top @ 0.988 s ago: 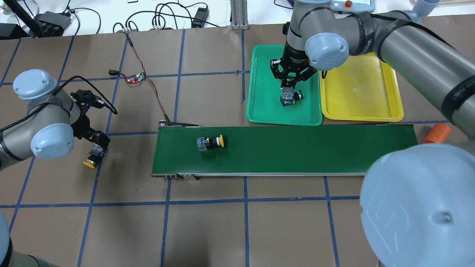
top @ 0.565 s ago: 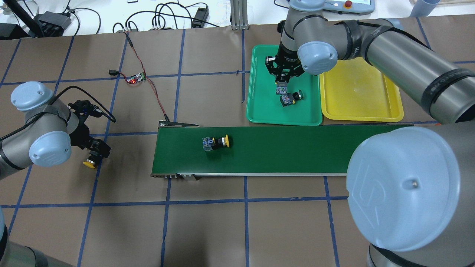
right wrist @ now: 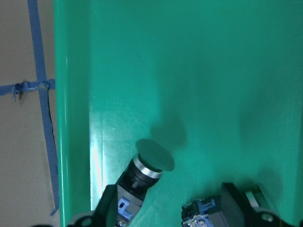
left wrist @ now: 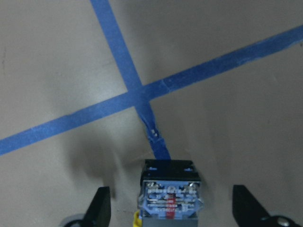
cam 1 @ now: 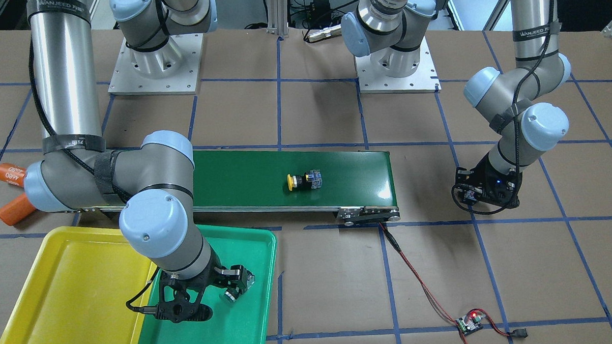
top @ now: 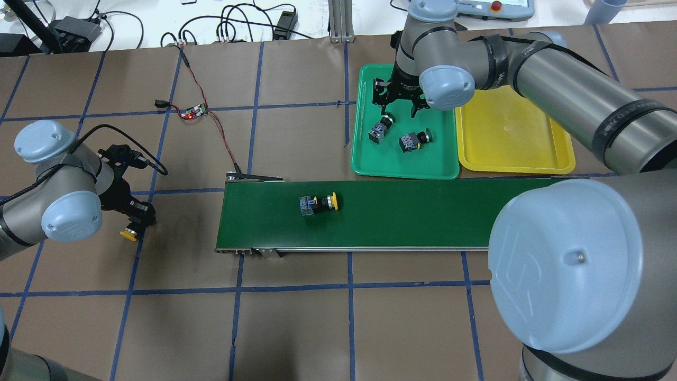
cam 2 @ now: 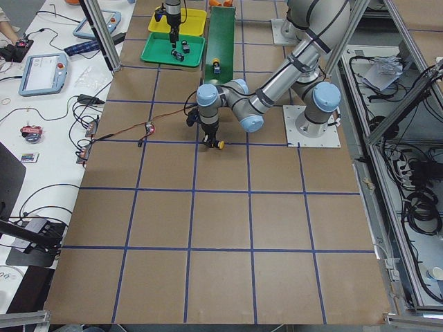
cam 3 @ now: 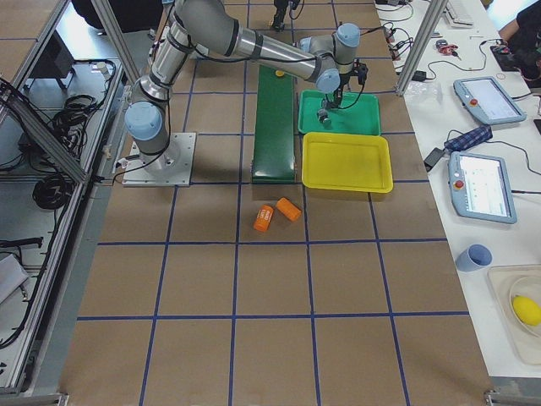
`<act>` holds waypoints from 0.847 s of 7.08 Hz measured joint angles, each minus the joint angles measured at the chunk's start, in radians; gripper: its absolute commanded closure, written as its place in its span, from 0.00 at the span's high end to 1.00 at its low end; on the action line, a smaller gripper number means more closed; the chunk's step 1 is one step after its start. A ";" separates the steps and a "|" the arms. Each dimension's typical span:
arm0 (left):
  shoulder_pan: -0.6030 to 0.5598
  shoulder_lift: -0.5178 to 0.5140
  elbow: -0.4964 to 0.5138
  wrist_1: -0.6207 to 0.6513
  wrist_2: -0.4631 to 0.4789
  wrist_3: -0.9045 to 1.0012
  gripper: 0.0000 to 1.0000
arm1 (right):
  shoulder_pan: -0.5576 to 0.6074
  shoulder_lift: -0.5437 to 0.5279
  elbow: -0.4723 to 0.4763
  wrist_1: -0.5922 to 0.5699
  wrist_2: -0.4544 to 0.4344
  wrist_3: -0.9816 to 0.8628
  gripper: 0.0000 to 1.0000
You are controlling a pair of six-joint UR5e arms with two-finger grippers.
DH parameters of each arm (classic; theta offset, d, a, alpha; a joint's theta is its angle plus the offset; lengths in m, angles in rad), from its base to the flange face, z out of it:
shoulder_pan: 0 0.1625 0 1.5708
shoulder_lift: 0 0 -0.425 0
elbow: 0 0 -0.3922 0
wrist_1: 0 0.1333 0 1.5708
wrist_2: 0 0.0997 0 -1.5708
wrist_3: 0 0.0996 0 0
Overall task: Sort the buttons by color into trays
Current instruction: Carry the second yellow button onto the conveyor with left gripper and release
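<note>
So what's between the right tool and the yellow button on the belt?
In the overhead view: a green button lying in the green tray, then that tray's rim and bare conveyor belt.

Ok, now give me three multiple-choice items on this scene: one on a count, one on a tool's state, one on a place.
1. How many buttons lie in the green tray?
A) one
B) two
C) four

2. The right tool is:
A) shut on a button
B) shut on nothing
C) open, holding nothing

3. The yellow-capped button lying on its side is:
A) on the conveyor belt
B) in the green tray
C) in the right tool

Key:
1 B: the overhead view shows two green-capped ones near each other on the tray floor.
2 C: its jaws stand apart above the tray with nothing between them.
3 A: it rests on the dark green belt, outside the tray.
</note>
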State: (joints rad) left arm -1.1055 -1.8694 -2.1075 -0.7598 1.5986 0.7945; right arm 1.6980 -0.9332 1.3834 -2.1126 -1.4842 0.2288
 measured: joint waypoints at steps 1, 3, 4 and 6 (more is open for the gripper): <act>-0.005 0.015 0.005 -0.003 -0.023 -0.030 0.04 | 0.000 -0.018 0.003 0.004 -0.001 0.003 1.00; -0.072 0.044 0.063 -0.058 -0.077 -0.218 0.04 | -0.013 -0.091 0.024 0.073 -0.005 0.027 1.00; -0.146 0.057 0.138 -0.157 -0.090 -0.346 0.04 | -0.016 -0.127 0.036 0.105 -0.008 0.076 1.00; -0.320 0.072 0.253 -0.330 -0.098 -0.611 0.04 | -0.016 -0.200 0.089 0.130 -0.014 0.213 1.00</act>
State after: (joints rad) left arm -1.4250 -1.7977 -1.8540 -1.0898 1.5005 0.1832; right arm 1.6819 -1.1335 1.4727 -1.9822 -1.4980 0.4414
